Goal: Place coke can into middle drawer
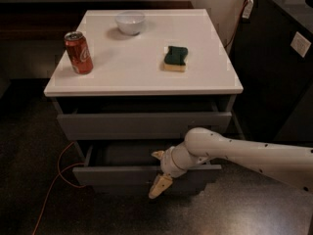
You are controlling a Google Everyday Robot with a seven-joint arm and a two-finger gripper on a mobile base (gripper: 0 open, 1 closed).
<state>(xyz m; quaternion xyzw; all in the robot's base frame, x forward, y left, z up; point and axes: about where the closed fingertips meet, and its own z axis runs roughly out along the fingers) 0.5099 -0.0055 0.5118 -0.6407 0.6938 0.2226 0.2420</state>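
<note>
The gripper [159, 170] is low in front of the desk [205, 80], at the front panel of the pulled-out drawer [112, 176], which by its position is judged to be the middle drawer. Its fingers are spread wide, one at the panel's top edge and one hanging in front, and they hold nothing. The can [78, 53] stands upright on the desk top, near the left edge and well apart from the gripper.

Risks noted:
- A finger sits at the drawer lip. Lifting away carelessly could catch the lip and push the drawer partly shut.
- The can stands close to the desk's left edge. An off-centre approach could tip it or push it off onto the floor.
- The upper drawer [142, 125] overhangs the rear of the open one, so only the forward part is free. A can lowered too far back could strike that front.
- An orange cable [54, 190] lies on the floor to the left of the desk and could foul the base if the base shifts that way.

Containers:
- The middle drawer shows a bare grey floor with nothing visible in it.
- The white bowl [130, 22] at the back of the desk appears empty, though its bottom is not fully shown.
- A sponge [175, 58] lies loose on the desk, in no container.
</note>
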